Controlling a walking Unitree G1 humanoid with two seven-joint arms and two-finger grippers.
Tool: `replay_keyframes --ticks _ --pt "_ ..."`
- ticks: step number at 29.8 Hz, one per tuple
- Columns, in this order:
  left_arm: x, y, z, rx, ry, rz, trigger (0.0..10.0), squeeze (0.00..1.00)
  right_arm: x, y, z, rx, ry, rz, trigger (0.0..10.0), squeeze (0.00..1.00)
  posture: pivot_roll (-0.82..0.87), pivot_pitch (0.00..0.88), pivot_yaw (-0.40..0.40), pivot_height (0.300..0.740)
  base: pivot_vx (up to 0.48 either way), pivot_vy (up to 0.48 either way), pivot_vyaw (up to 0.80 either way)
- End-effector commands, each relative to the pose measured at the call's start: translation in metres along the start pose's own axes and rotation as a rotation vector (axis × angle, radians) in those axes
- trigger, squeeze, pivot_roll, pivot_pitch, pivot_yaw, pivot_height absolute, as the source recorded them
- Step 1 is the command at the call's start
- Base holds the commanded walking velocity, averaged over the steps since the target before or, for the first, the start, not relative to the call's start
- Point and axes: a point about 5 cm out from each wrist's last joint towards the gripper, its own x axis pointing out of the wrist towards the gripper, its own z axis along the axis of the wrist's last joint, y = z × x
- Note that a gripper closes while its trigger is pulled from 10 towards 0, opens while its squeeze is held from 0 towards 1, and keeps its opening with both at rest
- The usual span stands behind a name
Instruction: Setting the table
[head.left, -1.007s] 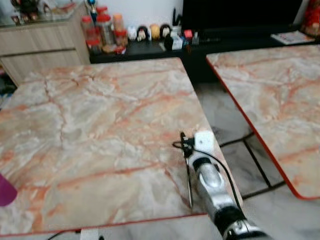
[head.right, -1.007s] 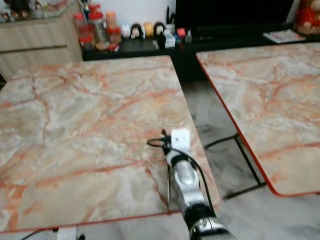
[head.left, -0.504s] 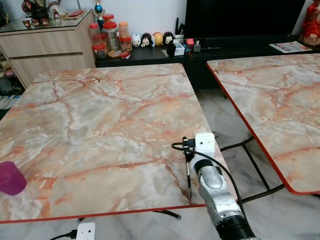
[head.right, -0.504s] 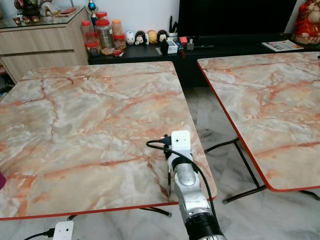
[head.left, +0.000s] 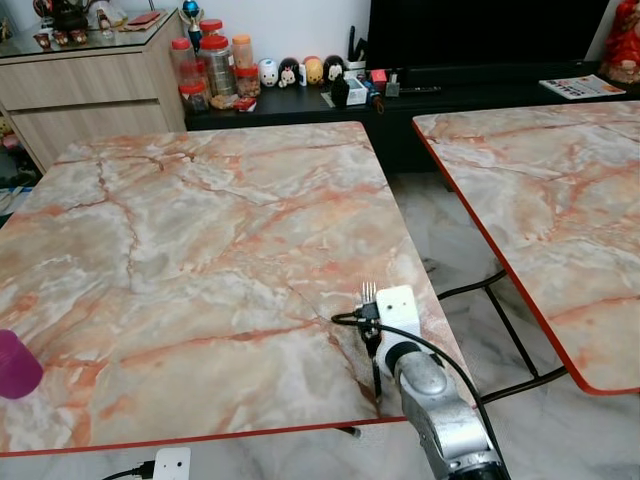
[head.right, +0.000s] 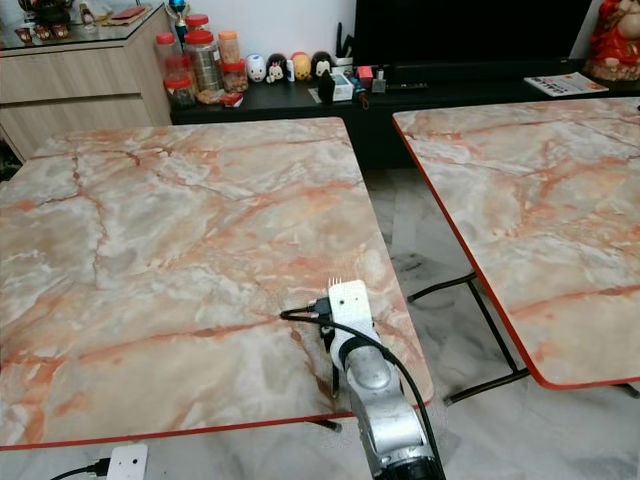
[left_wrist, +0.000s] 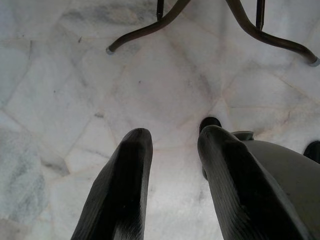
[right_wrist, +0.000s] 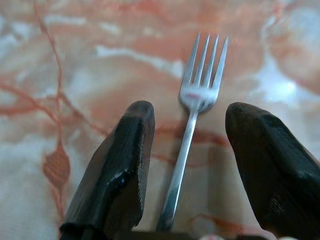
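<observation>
Silver fork (right_wrist: 192, 130) lies between the right tool's (right_wrist: 192, 165) wide-spread fingers (right_wrist: 117, 170).

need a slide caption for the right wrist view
Right end effector open above the marble tabletop, a silver fork lying between its two black fingers.

Even, bright indoor light with soft shadows; head views sharp, right wrist view blurred close up.

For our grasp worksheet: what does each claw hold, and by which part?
Nothing, seemingly: the fork lies between the right claw's open fingers, untouched. Left claw empty.
</observation>
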Motion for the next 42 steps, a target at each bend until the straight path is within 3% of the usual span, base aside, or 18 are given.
replay_keyframes --ticks 1,13,14,15,42 --pt "0.0 0.0 -0.003 -0.002 0.015 -0.001 10.0 0.0 -0.003 -0.001 0.004 -0.019 0.004 -0.004 10.0 0.0 0.01 0.024 0.019 0.74 0.0 0.0 0.0" --pt "-0.001 -0.001 -0.004 -0.002 0.026 -0.008 10.0 0.0 -0.004 -0.006 -0.005 0.024 0.086 -0.015 10.0 0.0 0.01 0.023 0.018 0.74 0.0 0.0 0.0" --pt "-0.001 -0.001 -0.004 -0.002 0.027 -0.01 10.0 0.0 -0.003 -0.006 -0.006 0.027 0.096 -0.012 8.7 0.0 0.01 0.022 0.018 0.74 0.0 0.0 0.0" --pt "-0.001 -0.002 -0.005 -0.001 0.03 -0.012 10.0 0.0 -0.003 -0.007 -0.006 0.026 0.095 -0.01 0.0 0.0 0.01 0.021 0.018 0.74 0.0 0.0 0.0" --pt "-0.001 -0.006 -0.007 0.028 0.051 -0.05 10.0 0.0 0.007 -0.009 0.005 0.01 0.05 0.019 0.0 0.0 0.0 0.0 0.014 0.74 0.0 0.0 0.0"
